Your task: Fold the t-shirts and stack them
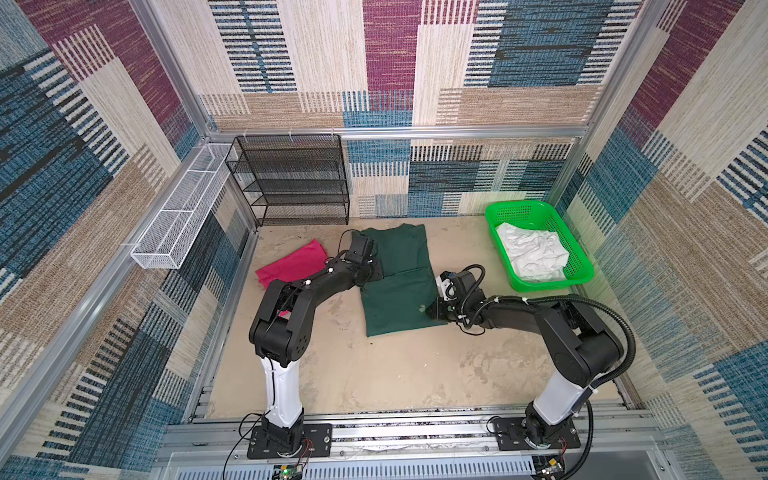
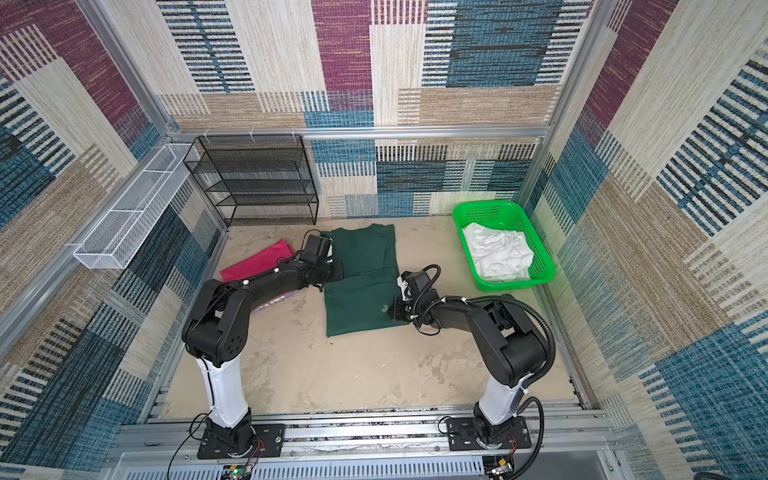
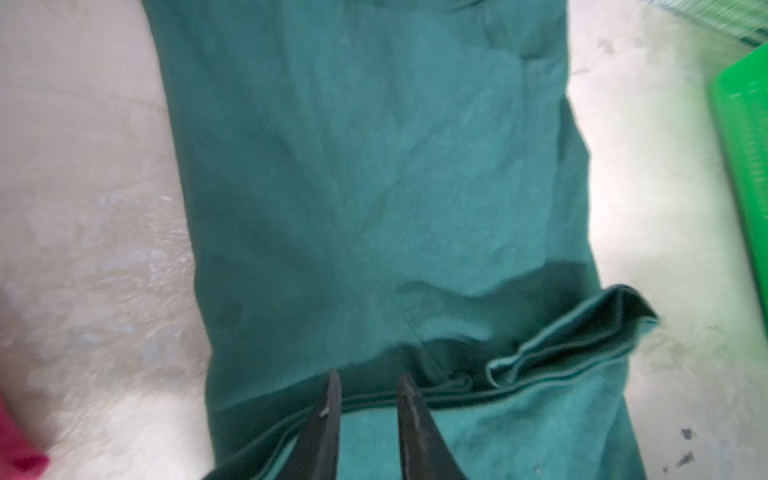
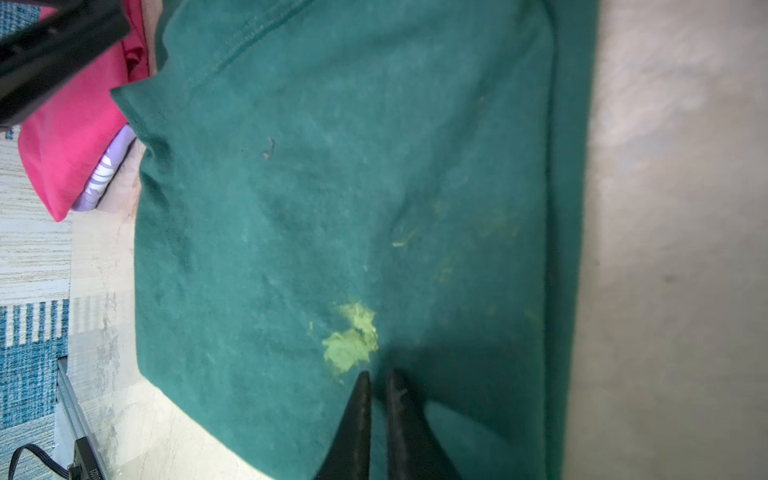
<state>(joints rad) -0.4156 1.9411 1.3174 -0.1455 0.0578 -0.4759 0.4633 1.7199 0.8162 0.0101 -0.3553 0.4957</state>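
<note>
Beige tabletop (image 1: pixel 374 374) between carpet-patterned walls carries a bright green basket (image 1: pixel 548 285) holding crumpled white cloth (image 1: pixel 532 253). The dark green t-shirt (image 1: pixel 399 299) lies flat as a long strip near the basket. The pink t-shirt (image 1: pixel 291 266) lies beyond it, well apart from the basket. The left gripper (image 3: pixel 368 376) is at the shirt edge away from the basket, fingers narrowly apart over a hem; grip cannot be told. The right gripper (image 4: pixel 376 374) is at the basket-side edge, fingers almost together beside a pale green stain (image 4: pixel 353 336); grip cannot be told.
</note>
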